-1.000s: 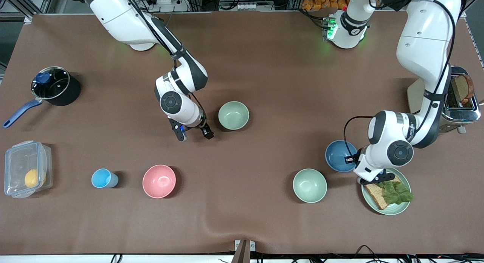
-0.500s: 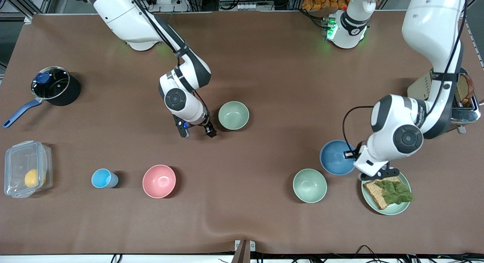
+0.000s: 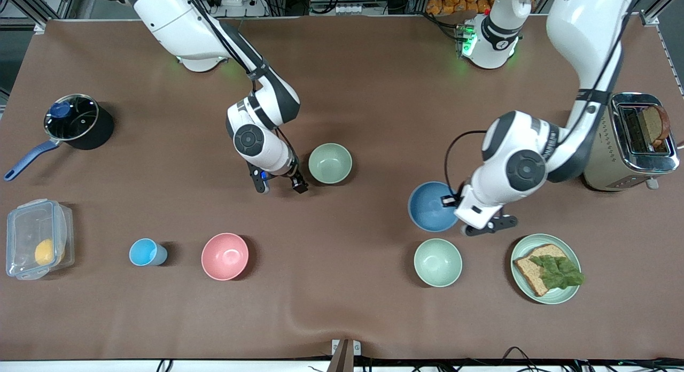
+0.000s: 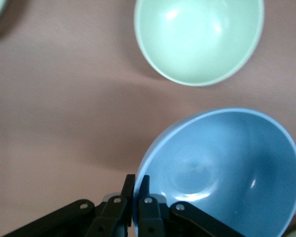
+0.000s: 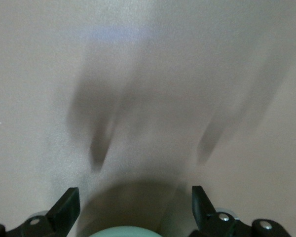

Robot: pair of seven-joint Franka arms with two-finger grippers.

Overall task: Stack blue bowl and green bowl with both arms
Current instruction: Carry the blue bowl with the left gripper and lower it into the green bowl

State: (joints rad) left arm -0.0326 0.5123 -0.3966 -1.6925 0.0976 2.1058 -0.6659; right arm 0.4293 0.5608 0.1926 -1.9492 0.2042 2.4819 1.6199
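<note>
Left jaws (image 4: 136,197) pinch blue bowl (image 3: 430,206) rim, lifted | right jaws (image 3: 281,187) spread beside green bowl (image 3: 330,163)

- the left arm (image 3: 582,51) comes down from its base at the top edge of the table, bends at the elbow and folds back toward the table's middle, its wrist turned downward.
- the left gripper (image 3: 451,201) is up in the air, its fingers (image 4: 140,197) pinched tight on the rim of the blue bowl (image 3: 430,206), which hangs tilted from them.
- the right arm (image 3: 203,35) reaches from its base toward the table's middle, forearm sloping down, wrist pointing at the tabletop.
- the right gripper (image 3: 280,186) hovers low just beside the green bowl (image 3: 330,163), its fingers (image 5: 66,207) spread wide apart and holding nothing.
</note>
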